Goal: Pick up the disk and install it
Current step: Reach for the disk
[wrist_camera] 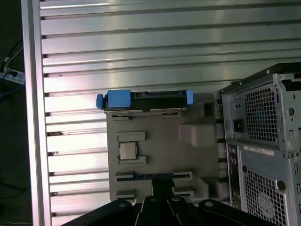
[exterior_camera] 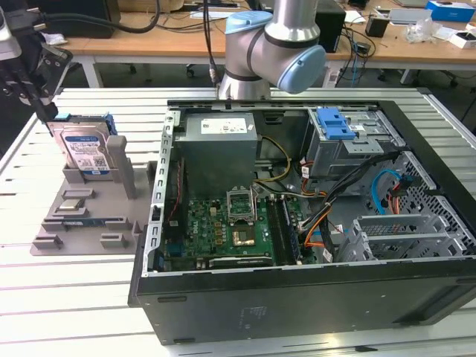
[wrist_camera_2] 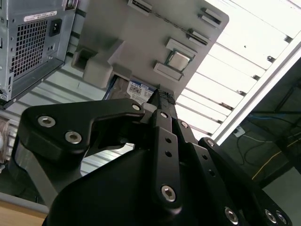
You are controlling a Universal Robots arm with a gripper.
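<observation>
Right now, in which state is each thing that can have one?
disk: upright in the grey holder, not installed.
computer case: lying on its side, open.
processor chip: flat in the grey holder.
claw: near the disk, not holding it.

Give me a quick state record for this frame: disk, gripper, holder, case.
disk: standing upright in the grey holder, not installed
gripper: by the disk's top corner; contact unclear
holder: on the slatted table, at the exterior view's left of the case
case: open, motherboard exposed
</observation>
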